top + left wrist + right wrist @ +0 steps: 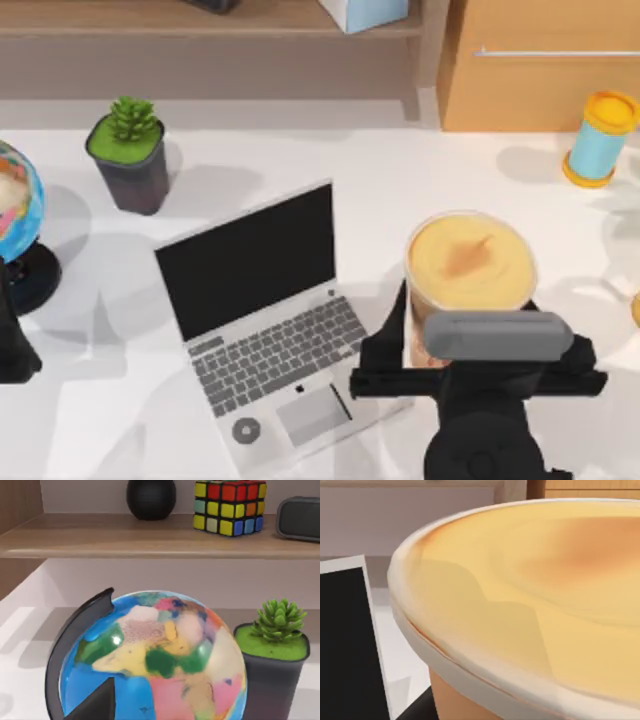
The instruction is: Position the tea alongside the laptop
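The left gripper (12, 350), parked at the table's (420, 190) left edge by the multicoloured globe (15, 215), shows only one of its jaws, so I cannot tell their state. Just right of the slim silver-grey laptop (275, 330) stands the large tapered orange-tan tea cup (470, 275). The right gripper (478, 375) appears clenched on it, and sliding it further left risks knocking the laptop's edge or tipping the cup.
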Controlling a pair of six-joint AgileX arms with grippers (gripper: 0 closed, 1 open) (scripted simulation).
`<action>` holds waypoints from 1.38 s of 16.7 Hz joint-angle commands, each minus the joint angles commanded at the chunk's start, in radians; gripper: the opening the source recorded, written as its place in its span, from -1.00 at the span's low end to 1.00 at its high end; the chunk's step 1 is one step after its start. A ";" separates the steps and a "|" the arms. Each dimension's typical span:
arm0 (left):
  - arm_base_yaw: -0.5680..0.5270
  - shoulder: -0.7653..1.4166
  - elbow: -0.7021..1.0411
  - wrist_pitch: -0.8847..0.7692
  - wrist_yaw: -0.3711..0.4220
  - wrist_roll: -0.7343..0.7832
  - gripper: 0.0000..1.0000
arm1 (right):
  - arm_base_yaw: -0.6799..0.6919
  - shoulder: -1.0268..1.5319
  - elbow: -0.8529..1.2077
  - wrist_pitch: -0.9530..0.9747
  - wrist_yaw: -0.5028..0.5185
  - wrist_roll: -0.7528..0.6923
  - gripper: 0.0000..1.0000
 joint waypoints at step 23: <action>0.000 0.000 0.000 0.000 0.000 0.000 1.00 | 0.004 0.177 -0.026 0.195 0.004 -0.002 -1.00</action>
